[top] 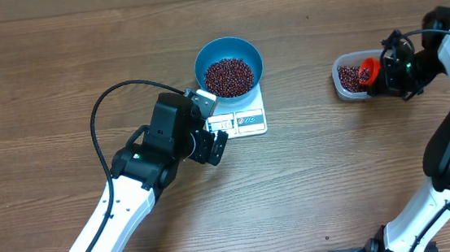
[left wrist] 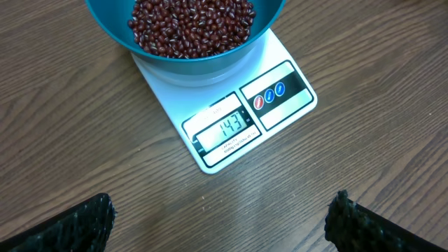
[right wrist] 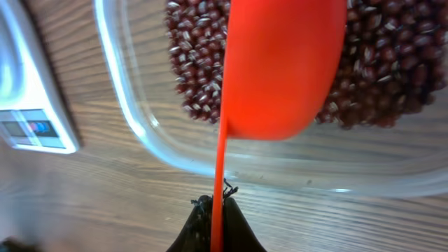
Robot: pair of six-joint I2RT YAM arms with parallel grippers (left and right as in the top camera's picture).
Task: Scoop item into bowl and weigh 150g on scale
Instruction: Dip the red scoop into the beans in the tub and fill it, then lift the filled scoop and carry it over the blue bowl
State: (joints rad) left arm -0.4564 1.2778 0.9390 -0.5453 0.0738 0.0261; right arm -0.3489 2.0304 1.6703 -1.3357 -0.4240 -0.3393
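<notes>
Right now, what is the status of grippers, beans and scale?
Left gripper open, near scale. Right gripper shut on red scoop at container. Bowl of beans on scale, display 143. Nothing blocking.

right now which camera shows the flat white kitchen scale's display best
Left wrist view: the flat white scale lies close below, display digits readable. Overhead shows the display tiny and unreadable. Right wrist view catches only a blurred corner at its left edge.

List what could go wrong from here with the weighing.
1. The scale reads 143, just short of target; a full red scoop from the clear container would likely overshoot.
2. The beans may spill off the scoop crossing the table to the bowl.
3. The open left gripper hovers by the scale; a nudge could upset the reading.
</notes>
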